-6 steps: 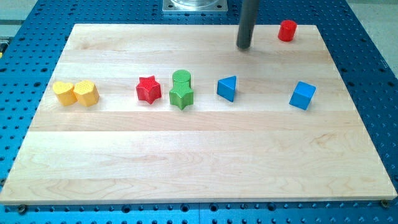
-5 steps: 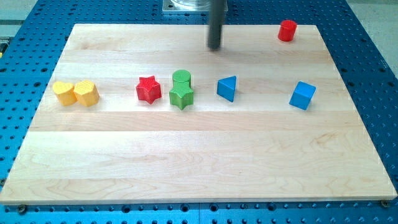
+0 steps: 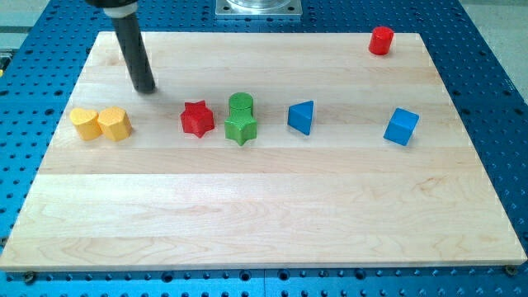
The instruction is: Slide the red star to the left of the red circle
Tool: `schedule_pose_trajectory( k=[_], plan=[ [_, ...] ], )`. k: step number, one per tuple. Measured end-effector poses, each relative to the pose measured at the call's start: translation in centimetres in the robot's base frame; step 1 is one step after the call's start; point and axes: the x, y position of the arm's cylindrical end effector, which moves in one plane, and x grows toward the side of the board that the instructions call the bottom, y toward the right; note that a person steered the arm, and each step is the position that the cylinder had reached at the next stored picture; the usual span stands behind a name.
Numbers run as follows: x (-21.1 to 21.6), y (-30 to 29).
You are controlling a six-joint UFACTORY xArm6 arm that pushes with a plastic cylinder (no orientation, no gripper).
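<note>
Camera view: my tip (image 3: 145, 88) resting on board (image 3: 264, 214), up-left of red star (image 3: 197, 119), touching no block. No gripper fitted; rod holding nothing. Red star sitting left of green star (image 3: 241, 129). Red circle (image 3: 380, 40) lying well apart, view's top right.

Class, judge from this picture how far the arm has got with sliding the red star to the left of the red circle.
Done: nothing visible; the red star sits mid-board, far from the red circle in the top right corner. In hand: my tip stands up and left of the star, not touching it, above the yellow blocks. Left: the whole push toward the circle.
</note>
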Motion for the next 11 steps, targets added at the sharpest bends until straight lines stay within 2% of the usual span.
schedule_pose_trajectory(
  k=[2,3,5,6,7,8,11],
  plan=[
    [9.8,1.2],
    [10.7,2.8],
    [12.7,-2.2],
    [12.7,-1.7],
    [11.7,4.9],
    [8.7,8.1],
    [-1.2,11.7]
  ],
)
